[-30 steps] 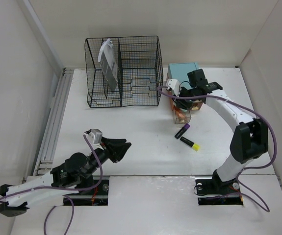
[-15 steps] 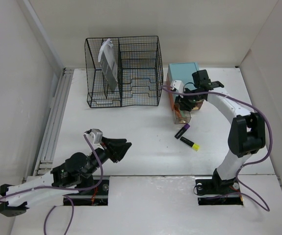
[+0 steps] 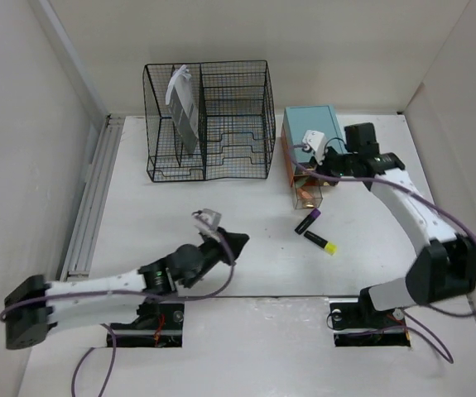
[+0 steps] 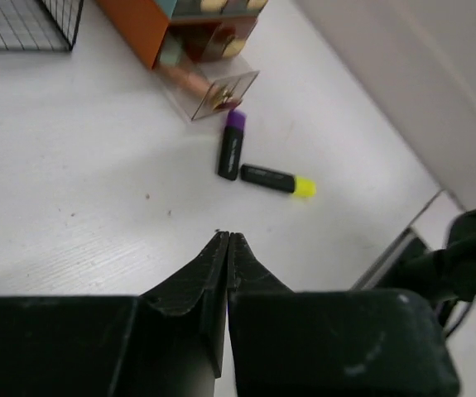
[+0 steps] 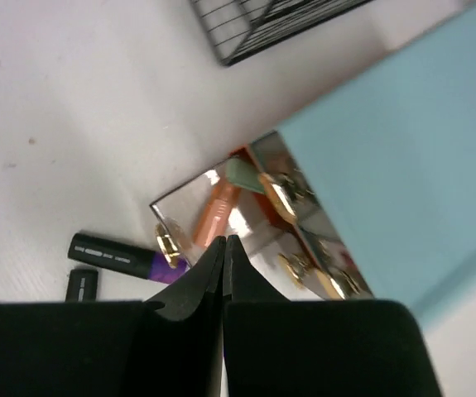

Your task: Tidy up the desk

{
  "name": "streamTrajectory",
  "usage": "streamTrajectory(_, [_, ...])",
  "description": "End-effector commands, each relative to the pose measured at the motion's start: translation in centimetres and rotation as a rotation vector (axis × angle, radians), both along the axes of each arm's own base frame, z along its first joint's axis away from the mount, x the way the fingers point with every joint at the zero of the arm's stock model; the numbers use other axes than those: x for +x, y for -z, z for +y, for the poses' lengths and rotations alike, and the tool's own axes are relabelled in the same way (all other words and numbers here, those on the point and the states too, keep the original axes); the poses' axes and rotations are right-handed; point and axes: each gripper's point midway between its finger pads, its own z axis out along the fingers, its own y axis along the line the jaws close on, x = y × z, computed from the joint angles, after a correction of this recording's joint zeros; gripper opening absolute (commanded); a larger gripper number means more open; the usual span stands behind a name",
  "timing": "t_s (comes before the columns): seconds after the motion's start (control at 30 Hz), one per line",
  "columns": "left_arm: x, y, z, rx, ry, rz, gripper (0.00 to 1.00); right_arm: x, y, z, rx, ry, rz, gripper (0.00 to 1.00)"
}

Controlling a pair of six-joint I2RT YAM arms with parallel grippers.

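I see the white desk (image 3: 221,207) spanning the floor between plain white walls (image 3: 345,50), with a wire rack (image 3: 209,116) and a teal box (image 3: 308,124) at its far edge. My left gripper (image 4: 226,238) is clenched empty over bare surface. My right gripper (image 5: 223,241) is clenched empty above the box's open drawer (image 3: 308,195).

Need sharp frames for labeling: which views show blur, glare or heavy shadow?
Top view: sharp, evenly lit, faint shadow under the rack. Left wrist: left gripper dark and out of focus, purple marker slightly soft. Right wrist: soft throughout, bright glints in the clear drawer.
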Motion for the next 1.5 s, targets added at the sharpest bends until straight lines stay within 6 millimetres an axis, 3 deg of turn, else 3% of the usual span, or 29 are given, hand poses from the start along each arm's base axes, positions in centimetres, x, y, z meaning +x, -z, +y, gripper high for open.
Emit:
streamTrajectory(0.0, [1.9,-3.6,-4.6,-0.179,0.05,-0.002,0.0,1.6,-8.8,-2.1,0.1,0.216,-0.316,0.0])
streamTrajectory(0.03, [2.6,-5.6,-6.4,-0.204,0.084,-0.016,0.0,2.7,-12.0,-3.3,0.136,0.295,-0.461,0.06])
streamTrajectory(0.07, [4.0,-3.7,-8.4,-0.169,0.098,0.012,0.0,2.4,-11.9,-4.6,0.16,0.38,-0.484,0.22])
streamTrajectory(0.1, [3.7,-3.5,-10.1,-0.162,0.175,0.017,0.0,1.4,-14.7,-5.6,0.201,0.426,-0.571,0.31])
streamTrajectory(0.13, [4.3,-3.4,-11.2,-0.16,0.194,0.018,0.0,1.3,-15.6,-6.6,0.229,0.468,-0.593,0.38])
streamTrajectory(0.17, [5.5,-3.2,-12.9,-0.186,0.207,0.049,0.0,1.0,-15.8,-6.9,0.302,0.523,-0.552,0.28])
streamTrajectory(0.2, [6.3,-3.0,-13.5,-0.198,0.254,0.064,0.0,1.0,-16.9,-7.4,0.344,0.57,-0.546,0.13])
streamTrajectory(0.23, [6.9,-2.7,-14.1,-0.216,0.276,0.085,0.0,0.5,-15.5,-7.7,0.336,0.58,-0.453,0.0])
streamTrajectory(0.27, [7.9,-3.4,-15.0,-0.254,0.295,0.092,0.0,0.2,-15.1,-7.3,0.338,0.551,-0.406,0.0])
streamTrajectory(0.3, [9.6,-1.6,-15.4,-0.281,0.293,0.147,0.0,0.0,-15.4,-7.0,0.347,0.523,-0.377,0.0])
streamTrajectory(0.33, [9.5,-1.0,-16.1,-0.291,0.347,0.173,0.0,-0.6,-15.1,-6.3,0.369,0.47,-0.342,0.0])
streamTrajectory(0.4, [11.1,0.6,-17.5,-0.319,0.372,0.224,0.0,-1.0,-15.4,-6.6,0.411,0.485,-0.361,0.0])
streamTrajectory(0.5, [12.2,1.4,-18.5,-0.364,0.396,0.282,0.0,-2.1,-16.1,-7.2,0.438,0.514,-0.433,0.0])
streamTrajectory(0.53, [12.8,2.5,-18.5,-0.35,0.381,0.3,0.0,-2.2,-16.5,-7.6,0.437,0.529,-0.448,0.0])
streamTrajectory(0.67, [13.1,3.3,-19.3,-0.33,0.394,0.325,0.0,-1.8,-16.1,-7.8,0.43,0.54,-0.439,0.0])
streamTrajectory(0.73, [12.8,2.7,-19.9,-0.329,0.416,0.311,0.0,-1.6,-15.7,-7.8,0.426,0.542,-0.428,0.0])
streamTrajectory(0.87, [13.6,4.6,-20.8,-0.287,0.403,0.347,0.0,-1.1,-14.8,-7.9,0.414,0.556,-0.401,0.0])
streamTrajectory(0.9, [13.8,5.6,-21.0,-0.262,0.394,0.381,0.0,-1.1,-14.7,-8.1,0.41,0.566,-0.404,0.11])
streamTrajectory(0.93, [14.2,6.2,-21.2,-0.249,0.376,0.398,0.0,-0.9,-14.4,-7.8,0.412,0.554,-0.389,0.49])
streamTrajectory(0.97, [15.1,5.8,-21.9,-0.241,0.367,0.39,0.0,-1.1,-14.1,-7.9,0.412,0.55,-0.375,0.56])
streamTrajectory(1.0, [15.2,8.0,-22.1,-0.196,0.351,0.448,0.0,-1.2,-14.0,-7.6,0.408,0.532,-0.368,0.59])
streamTrajectory(1.03, [15.6,8.3,-22.2,-0.181,0.336,0.452,0.0,-1.3,-13.4,-7.1,0.413,0.508,-0.338,0.61])
streamTrajectory(1.17, [16.5,9.1,-22.3,-0.125,0.303,0.457,0.0,-1.0,-13.3,-8.2,0.416,0.541,-0.325,0.32])
streamTrajectory(1.23, [16.8,9.2,-22.0,-0.101,0.279,0.444,0.0,-0.8,-13.2,-8.5,0.417,0.549,-0.336,0.23])
streamTrajectory(1.4, [17.6,11.2,-21.6,-0.009,0.208,0.449,0.0,-0.8,-13.2,-8.5,0.424,0.553,-0.331,0.17])
streamTrajectory(1.43, [18.1,10.7,-21.7,-0.009,0.191,0.443,0.0,-0.8,-13.2,-8.5,0.424,0.553,-0.331,0.17])
streamTrajectory(1.47, [18.3,11.9,-21.4,0.03,0.169,0.459,0.0,-0.8,-13.2,-8.5,0.424,0.553,-0.331,0.16])
